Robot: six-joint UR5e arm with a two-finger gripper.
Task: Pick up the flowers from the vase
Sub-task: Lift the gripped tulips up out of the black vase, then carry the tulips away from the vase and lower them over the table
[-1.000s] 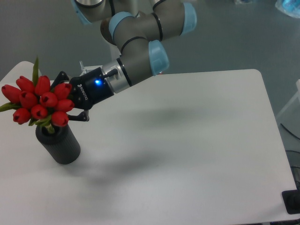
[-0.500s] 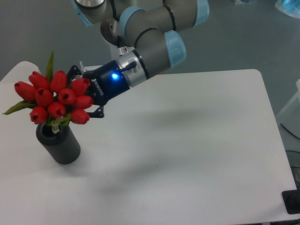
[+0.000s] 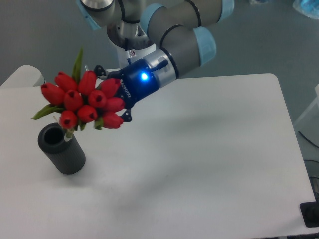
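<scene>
Jaws of gripper (image 3: 113,97) clamped on flowers (image 3: 84,99), held in the air at upper left, just above vase (image 3: 62,149). Vase upright on bench (image 3: 199,159), mouth open, inside looks dark.

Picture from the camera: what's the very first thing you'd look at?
The bright red flowers jump out first, up in the air at the left, gripped by the robot's gripper with its glowing blue light. Just below them the black vase stands upright on the white table, its round mouth open.
</scene>
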